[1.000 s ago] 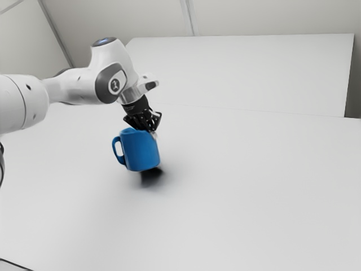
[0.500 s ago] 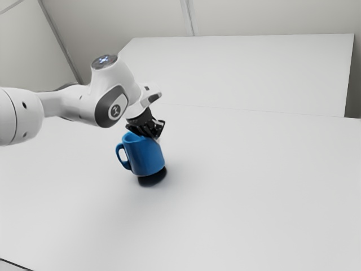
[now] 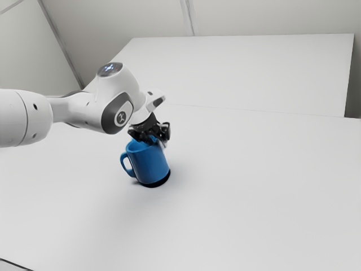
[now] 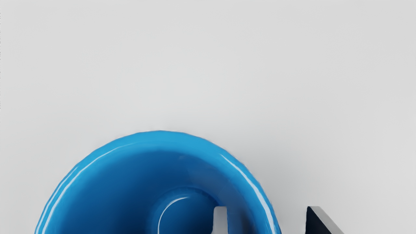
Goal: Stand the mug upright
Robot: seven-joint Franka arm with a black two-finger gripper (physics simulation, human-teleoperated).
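The gripper (image 3: 158, 142) has its fingers apart — one inside the mug (image 3: 149, 164), one outside — straddling its wall.

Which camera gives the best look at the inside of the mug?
The wrist view, looking into the mug's inside down to its round floor. The exterior view shows a narrow slice of it and mostly outer wall.

The blue mug (image 3: 151, 164) leans slightly beneath the hand (image 3: 158, 141), handle (image 3: 123, 162) toward the exterior view's left.
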